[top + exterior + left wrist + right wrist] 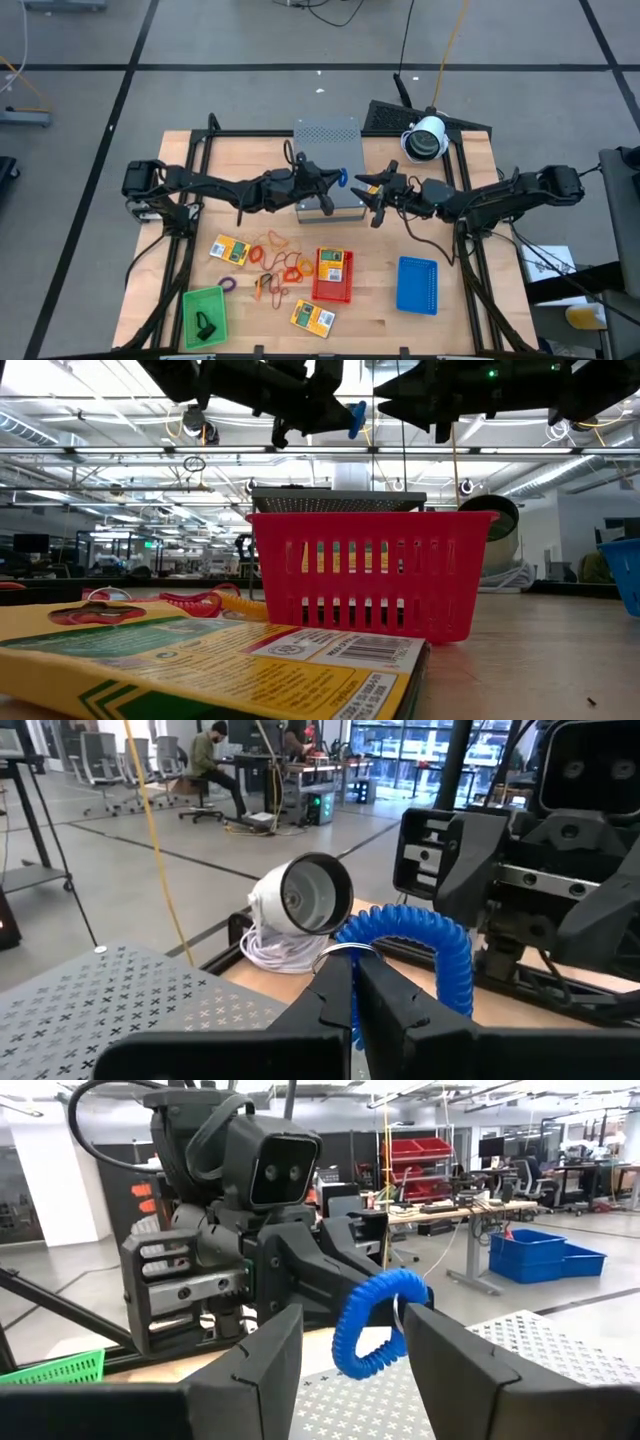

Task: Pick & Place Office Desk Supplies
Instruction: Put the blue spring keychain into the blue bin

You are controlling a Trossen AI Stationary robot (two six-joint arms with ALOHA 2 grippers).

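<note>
Above the grey box, the left gripper clamps a blue coil loop in midair – the right gripper, jaws wide, faces it just beside.

Wooden table — trays, packets, bands.

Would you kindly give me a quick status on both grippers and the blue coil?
Left gripper shut on blue coil, raised over grey perforated box. Right gripper open, facing the coil, not gripping it. Only the coil between them.
</note>
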